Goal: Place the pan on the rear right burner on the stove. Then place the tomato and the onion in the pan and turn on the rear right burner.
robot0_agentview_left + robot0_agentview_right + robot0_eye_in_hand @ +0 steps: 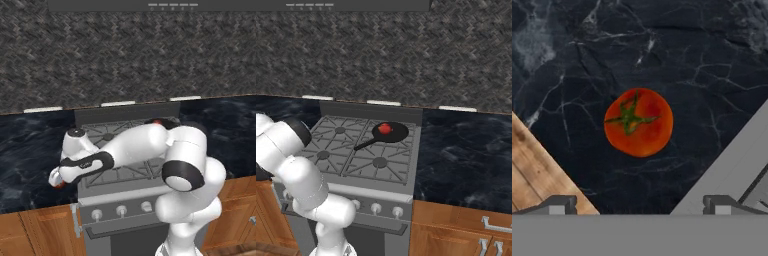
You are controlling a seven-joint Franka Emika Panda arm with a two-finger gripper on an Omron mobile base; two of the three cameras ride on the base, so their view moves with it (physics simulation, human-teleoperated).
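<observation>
Orange-red tomato (638,122), green star-shaped stem up, lies on black marble counter (572,60)

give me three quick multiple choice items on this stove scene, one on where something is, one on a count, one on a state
1. Where does the small matte-black skillet sit?
A. rear right burner
B. front left burner
C. dark marble counter

2. How many red balls lie in the skillet?
A. none
B. one
C. two

3. How does the end effector stand over the orange-red tomato with the green stem?
A. shut on it
B. open above it
C. shut beside it

Answers:
1. A: in the right base view the skillet rests on the back right grate of the grey steel stove.
2. B: a single plain red onion lies inside it.
3. B: in the hand view both fingertips stand wide apart, with the tomato on the dark marble counter between and beyond them.
</observation>
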